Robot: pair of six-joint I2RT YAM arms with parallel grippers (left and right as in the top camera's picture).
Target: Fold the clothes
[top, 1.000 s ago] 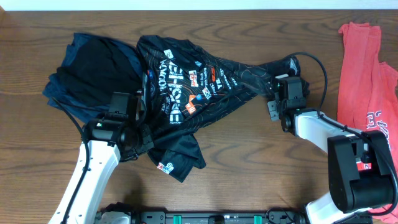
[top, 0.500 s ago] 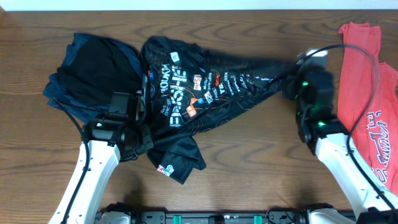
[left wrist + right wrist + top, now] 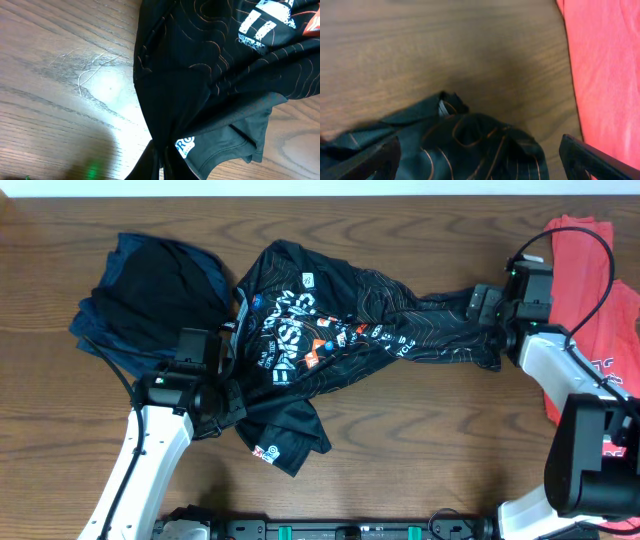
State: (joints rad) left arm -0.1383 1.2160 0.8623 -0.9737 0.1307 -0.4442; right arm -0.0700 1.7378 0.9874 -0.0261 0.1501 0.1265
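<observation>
Moved: black jersey (image 3: 330,330), its right end drawn out across the table (image 3: 400,450). The right gripper (image 3: 480,305) has been carried rightward and opened, and its jaws are seen wide apart over the released cloth.
Nearest: left gripper (image 3: 232,402), clamped on the jersey's lower hem.
Mid-table: jersey stretched but rumpled, lettering up.
Farther: navy garments (image 3: 150,295) heaped at left; coral T-shirt (image 3: 585,270) at right edge.
Judged: spreading under way, folding not yet begun.

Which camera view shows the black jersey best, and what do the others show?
The overhead view: the black jersey lies there almost whole, with its white lettering. The left wrist view shows only part of the jersey, with some lettering; the right wrist view only one bunched end with orange lines.
</observation>
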